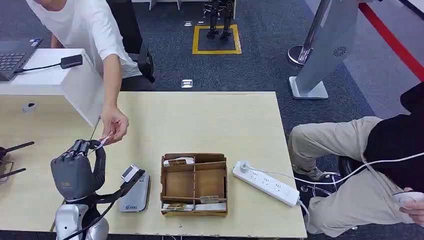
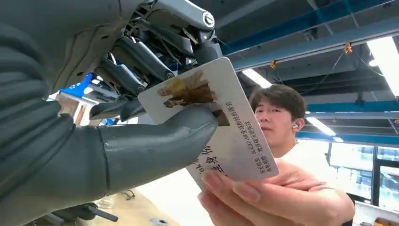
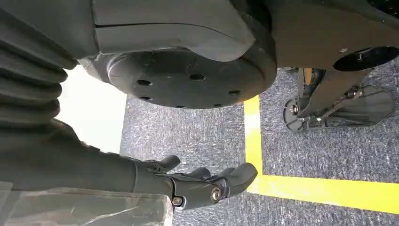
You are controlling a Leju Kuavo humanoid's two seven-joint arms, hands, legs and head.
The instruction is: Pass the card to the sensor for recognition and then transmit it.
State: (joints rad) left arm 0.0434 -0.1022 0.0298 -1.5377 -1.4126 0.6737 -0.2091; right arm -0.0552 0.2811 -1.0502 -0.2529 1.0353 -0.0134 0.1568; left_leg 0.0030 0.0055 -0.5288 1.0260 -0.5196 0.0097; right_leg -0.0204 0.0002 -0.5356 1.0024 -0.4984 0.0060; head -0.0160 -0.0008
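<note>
Sitting near the table's [image 1: 240, 107] front edge, the cardboard organiser [image 1: 194, 184] holds cards in its back-left slot and along its front row, with the two middle compartments bare. Just left of the organiser lies the sensor [image 1: 135, 192], and to its right a white power strip [image 1: 266, 183]. Further left, the left hand [image 1: 75, 167] is raised, thumb and fingers [image 2: 141, 59] pinching the card [image 2: 214, 120] (printed side showing), while a person's hand [image 1: 115, 127] grips its far end. The right hand [image 3: 202, 181] hangs over grey floor, fingers loosely spread, holding nothing.
</note>
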